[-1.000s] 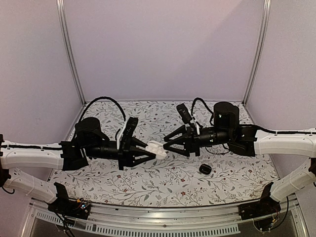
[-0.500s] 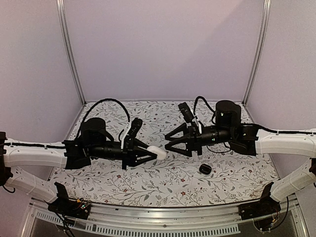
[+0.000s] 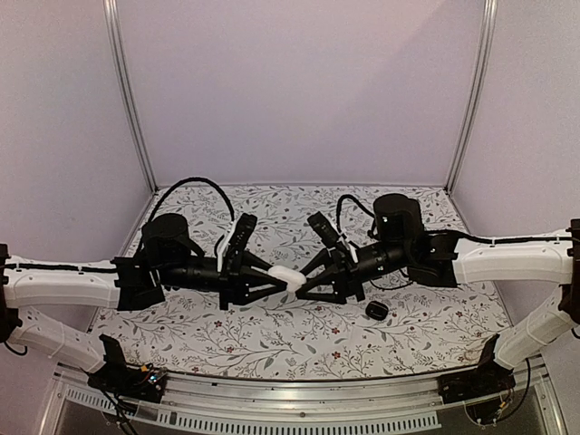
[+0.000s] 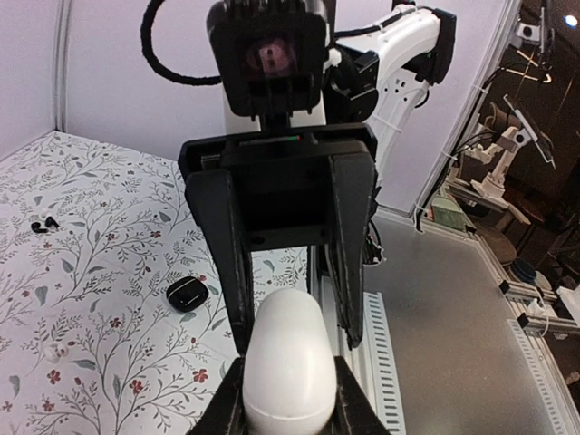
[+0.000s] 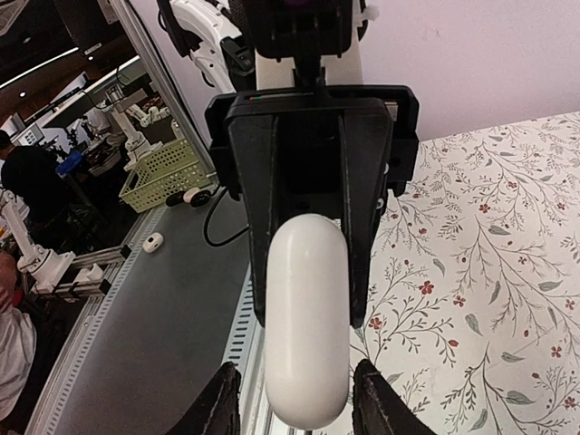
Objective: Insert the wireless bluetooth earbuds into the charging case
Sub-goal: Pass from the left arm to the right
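Right hand (image 3: pixel 302 283) has advanced, spread around the white charging case (image 3: pixel 288 275) that the left hand (image 3: pixel 276 280) pinches. Centre before squeezing.

Both arms extended inward toward each other, forearms near level, wrists facing head-on, left gripper (image 3: pixel 281 278) clamped on the white case (image 3: pixel 290 275), right gripper (image 3: pixel 304 283) nose to nose with it, jaws parted, fingers (image 5: pixel 220 410) straddling the case's free end.
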Controlling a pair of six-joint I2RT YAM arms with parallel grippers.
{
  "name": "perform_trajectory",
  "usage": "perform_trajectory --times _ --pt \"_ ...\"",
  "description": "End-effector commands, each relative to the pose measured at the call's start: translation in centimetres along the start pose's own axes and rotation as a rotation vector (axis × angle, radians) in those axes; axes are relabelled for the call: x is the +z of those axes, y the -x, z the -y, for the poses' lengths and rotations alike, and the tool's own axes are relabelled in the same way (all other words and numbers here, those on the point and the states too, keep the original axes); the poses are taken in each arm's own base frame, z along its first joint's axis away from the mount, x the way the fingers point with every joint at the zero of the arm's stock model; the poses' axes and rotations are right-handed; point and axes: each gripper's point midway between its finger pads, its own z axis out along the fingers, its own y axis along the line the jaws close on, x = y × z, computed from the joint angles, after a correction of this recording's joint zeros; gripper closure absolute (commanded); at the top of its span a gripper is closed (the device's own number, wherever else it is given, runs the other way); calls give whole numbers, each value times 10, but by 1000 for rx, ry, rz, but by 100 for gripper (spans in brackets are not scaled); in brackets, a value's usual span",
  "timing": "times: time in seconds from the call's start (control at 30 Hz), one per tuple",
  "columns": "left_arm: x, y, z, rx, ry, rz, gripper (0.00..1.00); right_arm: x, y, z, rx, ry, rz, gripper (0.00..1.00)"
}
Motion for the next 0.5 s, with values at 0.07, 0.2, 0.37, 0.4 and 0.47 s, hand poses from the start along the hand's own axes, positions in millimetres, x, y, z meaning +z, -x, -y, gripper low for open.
perform_trajectory --times 0.07,0.2,0.37,0.4,0.47 --pt "-6 21 7 33 -16 63 100 4 9 -2 -20 9 2 63" --pt "-6 20 6 29 -18 59 100 3 14 -3 -25 15 16 66" --pt "-7 20 7 30 -15 61 100 6 14 -2 -13 19 15 71" --pt "-7 20 7 31 -14 61 100 7 13 -1 -8 19 11 72" --pt "-7 19 6 31 -9 58 100 7 11 -1 -7 18 9 77"
